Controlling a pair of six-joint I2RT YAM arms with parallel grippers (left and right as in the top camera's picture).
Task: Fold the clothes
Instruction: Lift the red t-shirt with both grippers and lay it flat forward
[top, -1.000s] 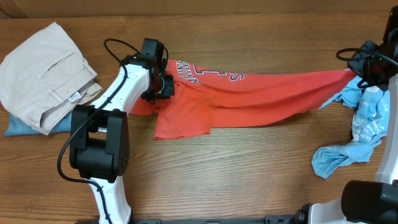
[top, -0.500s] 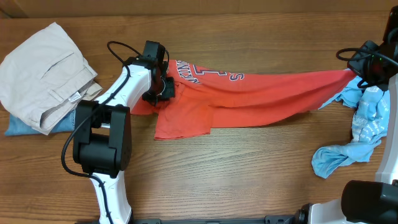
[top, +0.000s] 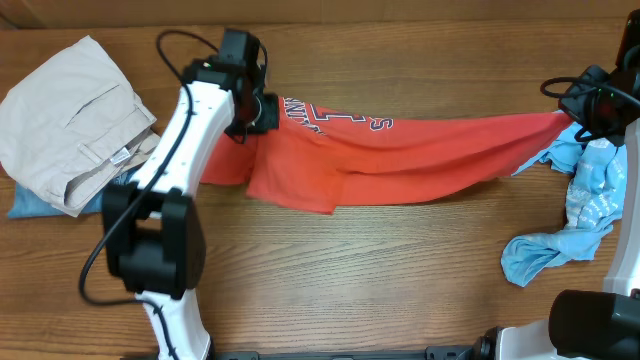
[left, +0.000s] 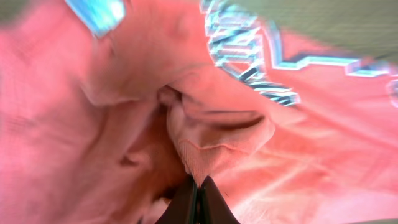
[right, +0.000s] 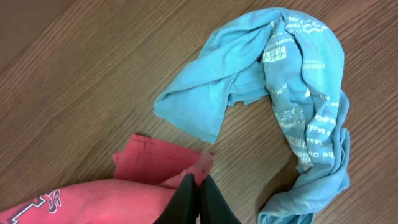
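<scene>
Red T-shirt (top: 420, 155) pinched at both ends
My left gripper (left: 196, 190) grips a fold by the lettering (top: 335, 118), my right gripper (right: 198, 185) the far edge

The T-shirt (top: 420, 150) is showing red-orange all over, and its block lettering (top: 340, 120) is reading navy edged in white. The crumpled shirt (top: 575, 225) is showing light sky blue, with white print (right: 295, 118) running along it. The trousers (top: 70, 115) are looking beige, and the cloth (top: 28, 205) beneath them a darker blue. The counter (top: 400, 290) is showing brown wood grain. The left arm (top: 183, 135) is showing white with black joints.
</scene>
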